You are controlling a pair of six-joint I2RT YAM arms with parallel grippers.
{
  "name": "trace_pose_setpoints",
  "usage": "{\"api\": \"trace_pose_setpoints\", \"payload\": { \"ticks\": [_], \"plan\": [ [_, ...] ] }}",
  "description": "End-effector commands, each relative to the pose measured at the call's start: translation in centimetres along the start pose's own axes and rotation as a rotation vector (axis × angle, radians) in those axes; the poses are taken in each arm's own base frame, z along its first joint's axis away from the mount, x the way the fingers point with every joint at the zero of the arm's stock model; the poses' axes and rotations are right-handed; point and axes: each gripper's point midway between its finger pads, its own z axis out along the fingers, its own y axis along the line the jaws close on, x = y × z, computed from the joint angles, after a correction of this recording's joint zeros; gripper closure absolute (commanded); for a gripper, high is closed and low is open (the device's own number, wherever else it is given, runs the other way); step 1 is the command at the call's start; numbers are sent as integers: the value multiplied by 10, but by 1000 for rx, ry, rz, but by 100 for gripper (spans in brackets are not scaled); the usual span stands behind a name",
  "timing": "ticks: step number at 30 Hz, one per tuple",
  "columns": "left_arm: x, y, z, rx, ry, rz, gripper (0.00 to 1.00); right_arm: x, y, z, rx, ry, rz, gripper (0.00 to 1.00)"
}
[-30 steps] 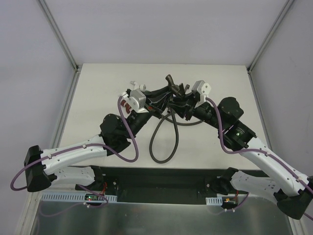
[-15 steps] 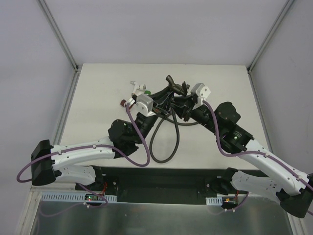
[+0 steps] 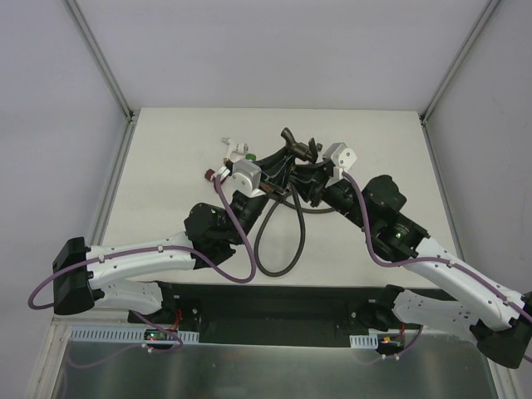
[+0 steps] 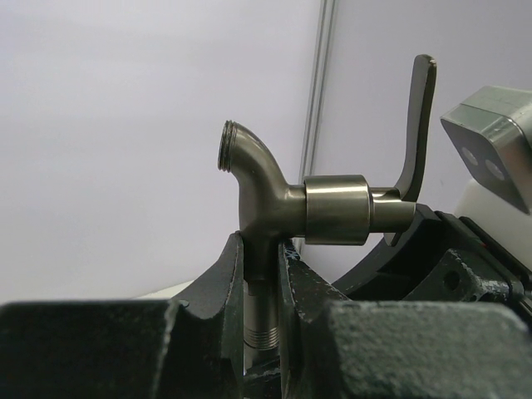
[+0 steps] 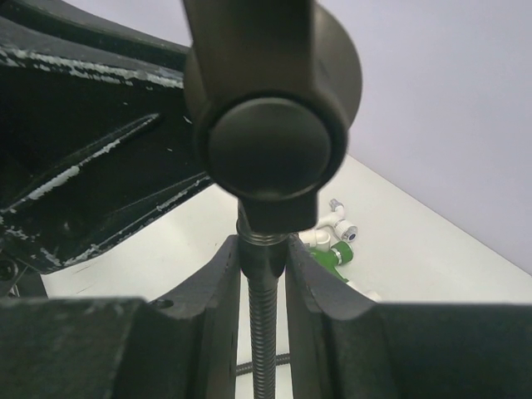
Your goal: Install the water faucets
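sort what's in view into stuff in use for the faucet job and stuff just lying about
In use: metal faucet, gripped by left tool; dark hose, gripped by right tool.
Lying about: white faucet, green faucet, red faucet, untouched on the table, not yet installed.

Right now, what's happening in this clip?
Both arms meet over the middle of the table. The left gripper is shut on the threaded stem of the grey metal faucet, lever pointing up. The right gripper clamps the flexible hose by its dark end fitting. The green and white plastic faucets lie loose on the table.
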Motion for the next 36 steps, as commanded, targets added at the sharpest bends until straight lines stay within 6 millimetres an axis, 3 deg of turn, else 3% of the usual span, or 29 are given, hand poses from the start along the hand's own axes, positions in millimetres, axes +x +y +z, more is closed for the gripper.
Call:
{"api": "trace_pose_setpoints", "payload": {
  "ticks": [1, 13, 28, 32, 35, 36],
  "plan": [
    [-7, -16, -1, 70, 20, 1, 100, -56, -3, 0, 19, -194, -5, 98],
    [5, -14, 5, 35, 78, 48, 100, -55, -16, 6, 94, -196, 36, 98],
    [-1, 0, 1, -12, 88, 64, 100, -48, -12, 5, 74, -185, 39, 83],
    [-2, -1, 0, -6, 90, 61, 100, -46, -13, 5, 71, -184, 37, 86],
    [-1, -3, -1, 5, 96, 59, 100, -45, -12, 5, 65, -183, 36, 98],
    [-2, -3, -1, 8, 95, 53, 100, -46, -12, 5, 65, -184, 35, 98]
  ]
}}
